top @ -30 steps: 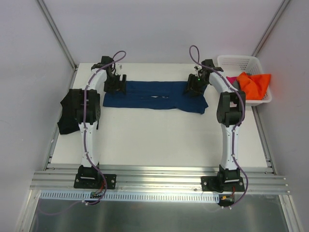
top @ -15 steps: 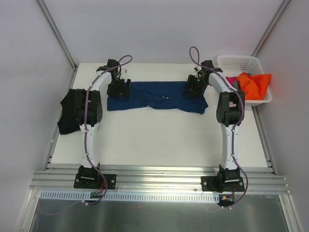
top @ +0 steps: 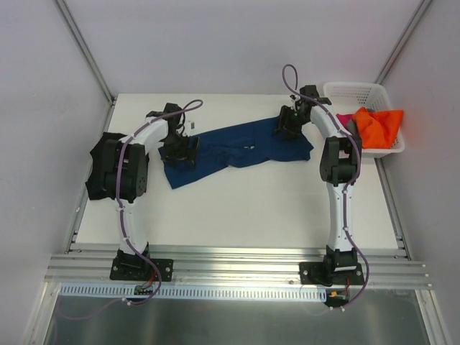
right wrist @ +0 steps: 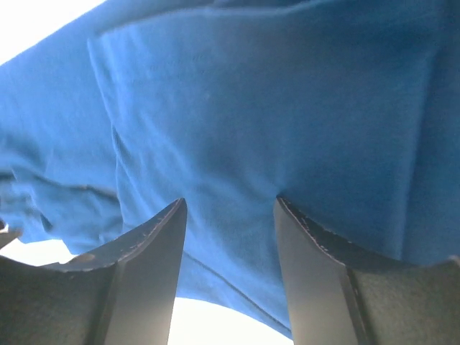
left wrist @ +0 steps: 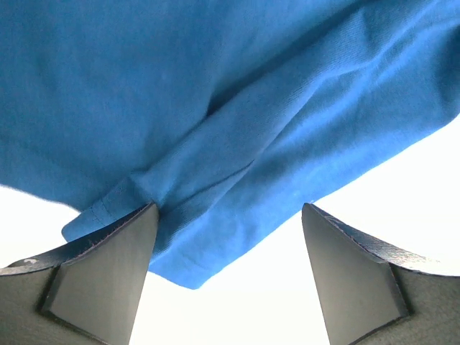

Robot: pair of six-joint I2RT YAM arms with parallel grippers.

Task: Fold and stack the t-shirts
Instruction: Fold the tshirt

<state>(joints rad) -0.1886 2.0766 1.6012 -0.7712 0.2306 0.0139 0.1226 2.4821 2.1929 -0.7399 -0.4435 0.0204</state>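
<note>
On the worktop's (top: 237, 208) far half, the navy t-shirt (top: 237, 147), straight a second earlier, lay askew. Its left end had slid nearer with the left gripper (top: 180, 151), claws spread wide. The right gripper (top: 286, 128), claws part-spread, hovered at its right end. Folding looked barely begun.

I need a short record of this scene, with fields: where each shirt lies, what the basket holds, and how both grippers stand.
navy blue t-shirt: lies as a long slanted strip on the white table, its left end nearer the arm bases
black t-shirt: at the table's left edge
white plastic lattice basket: far right corner, holds bright orange cloth and magenta cloth
left gripper: jaws open, at the navy shirt's left end
right gripper: jaws open, at its right end
</note>
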